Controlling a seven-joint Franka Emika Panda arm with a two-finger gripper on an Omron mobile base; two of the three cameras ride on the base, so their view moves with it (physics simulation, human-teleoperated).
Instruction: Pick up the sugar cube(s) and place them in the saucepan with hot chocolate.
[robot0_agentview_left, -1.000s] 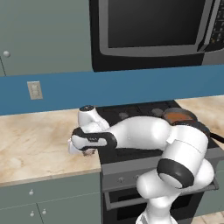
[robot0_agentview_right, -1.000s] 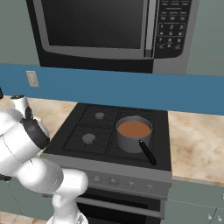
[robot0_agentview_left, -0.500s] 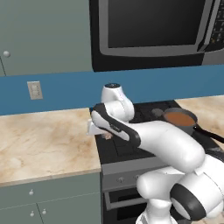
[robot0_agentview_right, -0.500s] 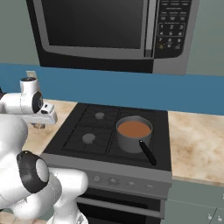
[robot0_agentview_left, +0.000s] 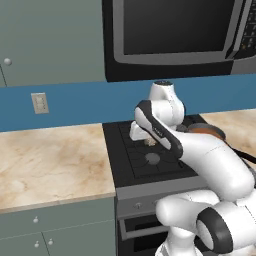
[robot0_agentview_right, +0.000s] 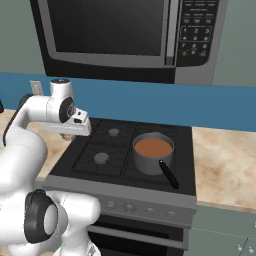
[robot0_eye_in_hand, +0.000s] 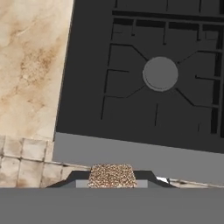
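Note:
The sugar cube (robot0_eye_in_hand: 111, 174), tan with dark speckles, sits pinched between my dark fingertips (robot0_eye_in_hand: 148, 177) at the bottom of the hand view. My gripper (robot0_agentview_left: 148, 141) is shut on it and hovers above the left part of the black stove (robot0_agentview_left: 150, 150), over the front left burner (robot0_eye_in_hand: 160, 73). From the right base view the gripper (robot0_agentview_right: 68, 135) hangs by the stove's left edge. The saucepan (robot0_agentview_right: 153, 153), dark with reddish-brown hot chocolate and a long black handle, stands on the front right burner, well to the right of the gripper. In the left base view the saucepan (robot0_agentview_left: 206, 131) is partly hidden behind my arm.
A microwave (robot0_agentview_right: 125, 35) hangs low above the stove. Beige marble counter (robot0_agentview_left: 50, 160) lies left of the stove, and more counter (robot0_agentview_right: 225, 165) to its right. An outlet (robot0_agentview_left: 39, 103) is on the blue wall. The back left burner (robot0_agentview_right: 114, 132) is bare.
My arm has swung right from over the left counter to above the stove's left side, lifting the hand with the sugar cube in it. The saucepan has not moved.

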